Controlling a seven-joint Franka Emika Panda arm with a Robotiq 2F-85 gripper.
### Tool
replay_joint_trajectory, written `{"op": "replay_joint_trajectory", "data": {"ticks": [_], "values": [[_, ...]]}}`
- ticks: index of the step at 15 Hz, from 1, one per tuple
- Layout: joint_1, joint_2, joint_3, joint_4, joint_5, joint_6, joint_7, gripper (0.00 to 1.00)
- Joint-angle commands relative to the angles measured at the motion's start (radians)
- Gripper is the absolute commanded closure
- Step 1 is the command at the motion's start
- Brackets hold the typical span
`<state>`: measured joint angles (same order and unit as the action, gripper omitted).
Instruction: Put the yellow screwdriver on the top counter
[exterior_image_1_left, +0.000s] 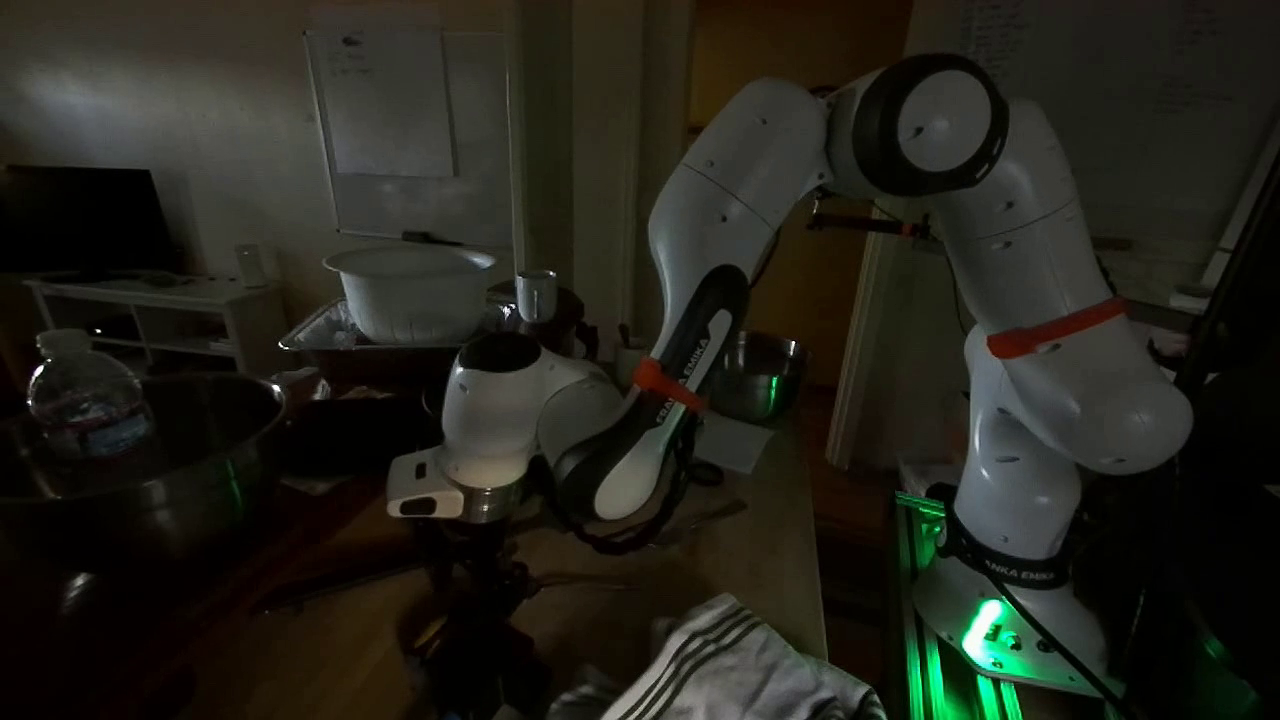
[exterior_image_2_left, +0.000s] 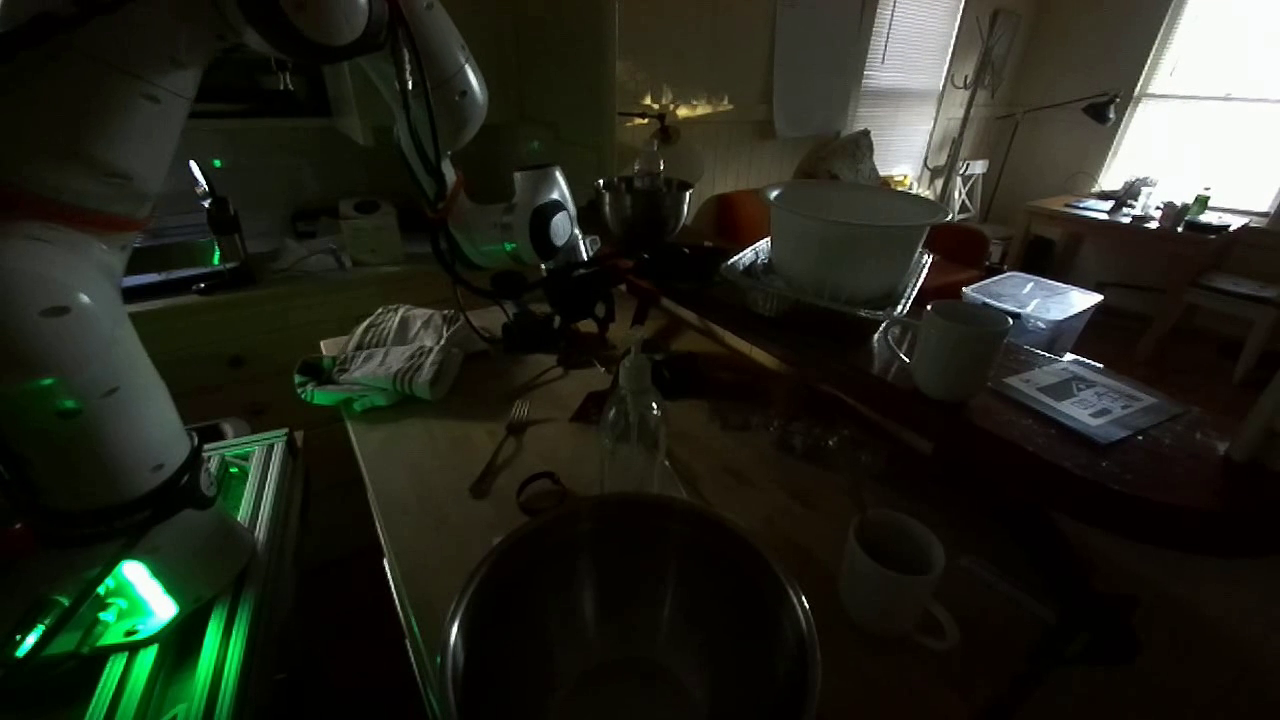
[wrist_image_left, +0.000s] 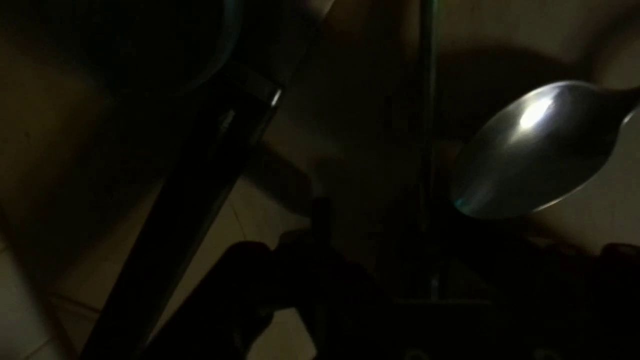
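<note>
The scene is dark. My gripper points down over the lower wooden tabletop; its fingers look apart, and the right one is almost lost in shadow. I cannot make out the yellow screwdriver. A small yellowish patch shows low beside the gripper in an exterior view; I cannot tell what it is. In the wrist view a thin dark rod runs near the right finger, with a metal spoon to its right and a black handle to the left. The top counter is the raised dark ledge with a mug on it.
A striped towel lies near the tabletop edge. A fork, a clear pump bottle, a steel bowl and a mug are on the tabletop. A white tub in a foil tray stands on the ledge.
</note>
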<state>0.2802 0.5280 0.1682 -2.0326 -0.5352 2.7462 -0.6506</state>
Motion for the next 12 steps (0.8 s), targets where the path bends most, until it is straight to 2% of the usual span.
{"op": "replay_joint_trajectory", "data": {"ticks": [1,5,7,9,12], "values": [[-0.008,0.073,0.032,0.067,0.009,-0.041,-0.053,0.66],[-0.028,0.094,0.067,0.100,0.036,-0.055,-0.141,0.95],[-0.023,0.072,0.072,0.088,0.043,-0.082,-0.146,0.95],[-0.022,0.017,0.074,0.044,0.051,-0.094,-0.127,1.00],[0.001,-0.097,0.020,-0.064,0.003,-0.013,-0.005,1.00]]}}
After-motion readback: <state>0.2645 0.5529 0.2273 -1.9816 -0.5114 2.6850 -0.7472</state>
